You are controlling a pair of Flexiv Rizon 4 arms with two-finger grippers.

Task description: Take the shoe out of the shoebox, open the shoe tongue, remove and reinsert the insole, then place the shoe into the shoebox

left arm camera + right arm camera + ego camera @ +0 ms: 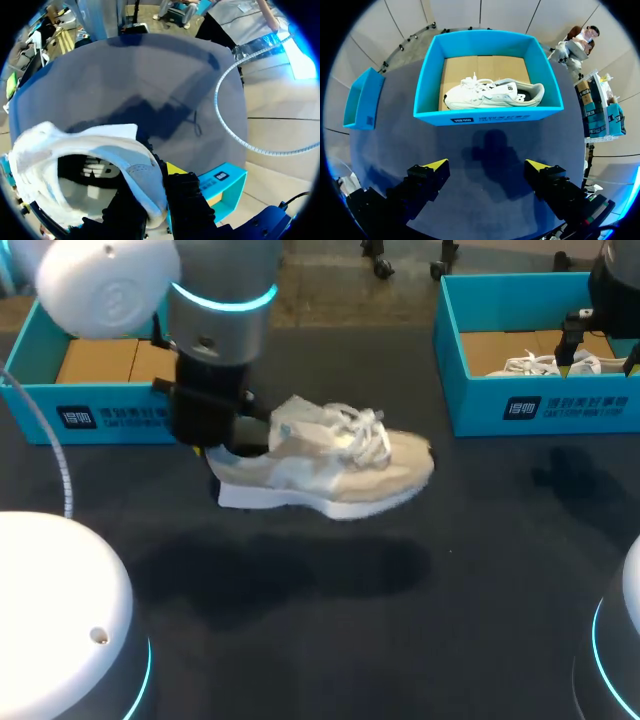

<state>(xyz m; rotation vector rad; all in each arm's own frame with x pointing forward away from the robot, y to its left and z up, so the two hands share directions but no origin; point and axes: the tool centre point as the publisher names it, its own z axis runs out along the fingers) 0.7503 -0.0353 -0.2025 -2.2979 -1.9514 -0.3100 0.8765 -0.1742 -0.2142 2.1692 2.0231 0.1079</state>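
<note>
The dark table (pixel 480 570) has two blue boxes on its far side. My left arm (pixel 215 330) reaches down by the left shoebox (pixel 100 410). Its left gripper (pixel 152 190) pinches the heel of the white shoe (pixel 330 465) and holds it up over the middle. The right gripper (pixel 487 167) hangs wide apart on the near side of the right shoebox (pixel 490 117), where a second shoe (pixel 492 94) lies.
</note>
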